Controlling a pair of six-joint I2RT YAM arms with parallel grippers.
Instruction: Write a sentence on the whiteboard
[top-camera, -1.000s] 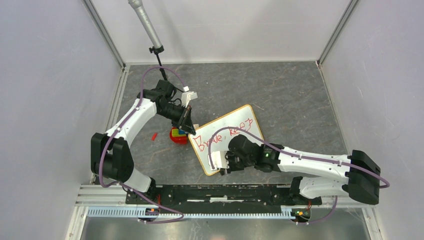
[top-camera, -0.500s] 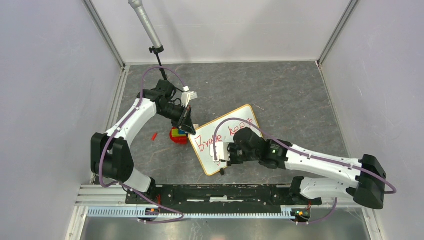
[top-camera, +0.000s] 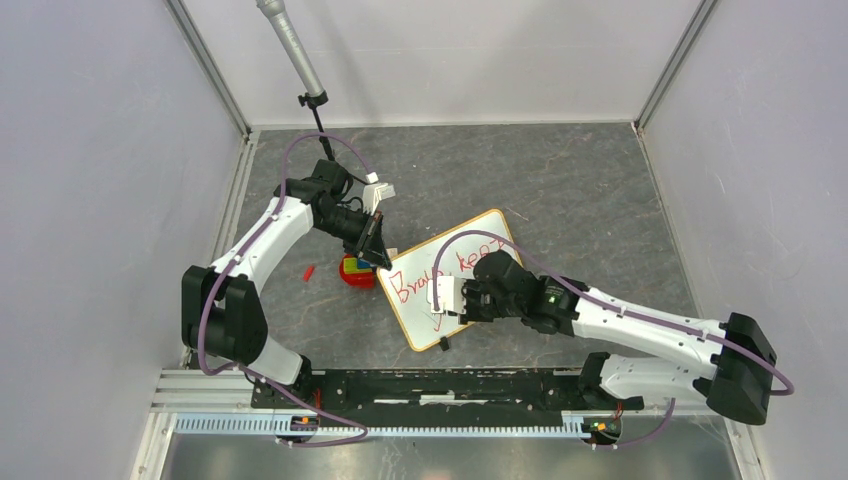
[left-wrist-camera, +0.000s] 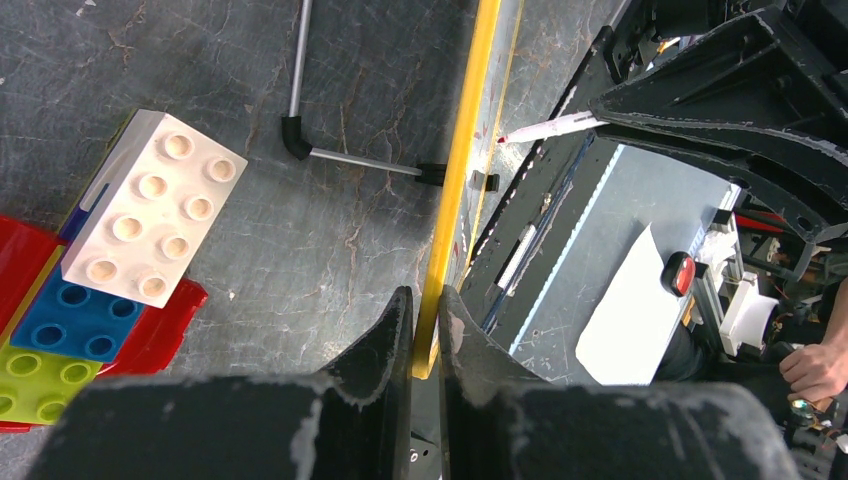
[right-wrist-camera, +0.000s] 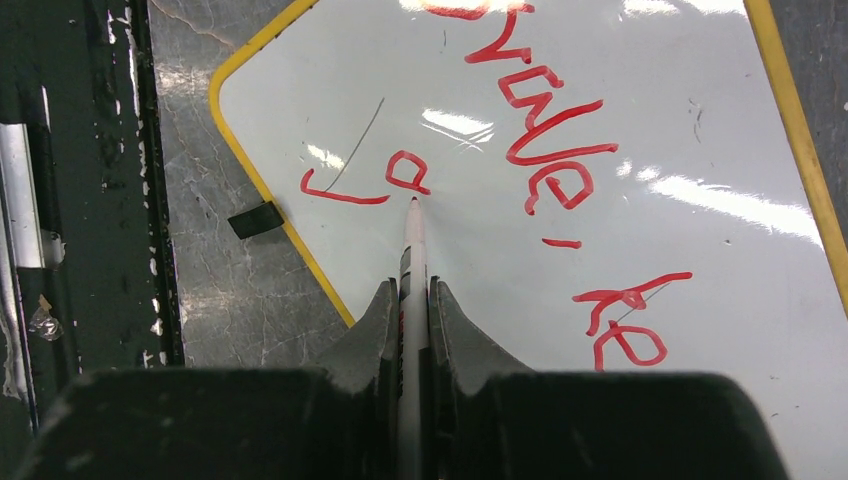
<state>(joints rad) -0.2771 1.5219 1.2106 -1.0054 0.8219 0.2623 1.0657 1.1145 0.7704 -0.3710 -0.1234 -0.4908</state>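
On the grey table (top-camera: 580, 180), the whiteboard (top-camera: 412, 312) sits askew between both arms. The right wrist view shows the right gripper (right-wrist-camera: 411, 300), arm stretched low, clamped on a marker (right-wrist-camera: 411, 250) whose tip touches the sentence (right-wrist-camera: 555, 150) just ahead of the jaws. The left gripper (left-wrist-camera: 425, 320), elbow bent, pinches the board's frame.

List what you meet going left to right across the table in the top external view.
Left arm's black shoulder housing → small red piece → red plastic toy-brick pile → white rectangular whiteboard with tan-orange wooden frame → right arm's black shoulder housing.
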